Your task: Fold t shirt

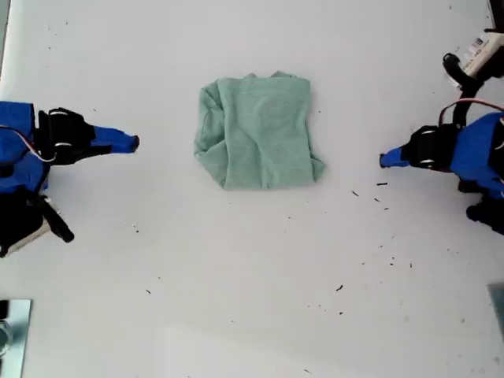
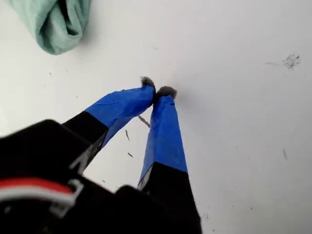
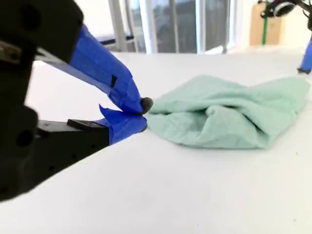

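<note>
My first gripper [image 2: 156, 90]: tips pressed together, empty, low over bare surface [image 2: 234, 161]. My second gripper [image 3: 142, 114]: also closed on nothing. The t shirt [image 1: 258, 132] lies between them, mid-surface, already a rumpled, near-square packet with no clear long axis. Each gripper points in at it from its own side edge of the surface, apart from the cloth. Neither looks clearly nearer. Any further fold likely needs the jaws opened first.

Illumination is bright and even; the white worktop [image 1: 252, 315] is nearly overexposed. Shadows are faint. Windows [image 3: 165, 24] backlight the second wrist view, whose foreground is soft.
</note>
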`<state>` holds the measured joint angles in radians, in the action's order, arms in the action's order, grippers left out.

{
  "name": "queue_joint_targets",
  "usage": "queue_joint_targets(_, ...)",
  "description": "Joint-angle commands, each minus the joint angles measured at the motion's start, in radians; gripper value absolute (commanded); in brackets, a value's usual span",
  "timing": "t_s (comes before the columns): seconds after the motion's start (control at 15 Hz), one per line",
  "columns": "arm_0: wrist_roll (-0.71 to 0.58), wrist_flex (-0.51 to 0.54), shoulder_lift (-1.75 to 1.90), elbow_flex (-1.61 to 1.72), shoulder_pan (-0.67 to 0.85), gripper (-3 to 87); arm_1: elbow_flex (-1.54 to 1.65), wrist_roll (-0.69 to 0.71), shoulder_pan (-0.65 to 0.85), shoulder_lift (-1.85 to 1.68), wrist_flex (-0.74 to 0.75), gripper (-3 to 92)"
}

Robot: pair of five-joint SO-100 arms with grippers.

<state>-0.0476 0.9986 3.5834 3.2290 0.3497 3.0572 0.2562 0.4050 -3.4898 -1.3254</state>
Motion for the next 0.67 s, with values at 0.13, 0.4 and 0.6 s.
queue_joint_targets(0.13,0.032,0.052,0.025,-0.002,0.060,5.8,0.051,0.066,-0.029,-0.008,-0.005,3.3)
queue_joint_targets(0.4,0.032,0.052,0.025,-0.002,0.069,11.2,0.043,0.502,-0.038,-0.009,-0.020,2.8)
queue_joint_targets(0.6,0.032,0.052,0.025,-0.002,0.063,11.2,0.043,0.502,-0.038,-0.009,-0.020,2.8)
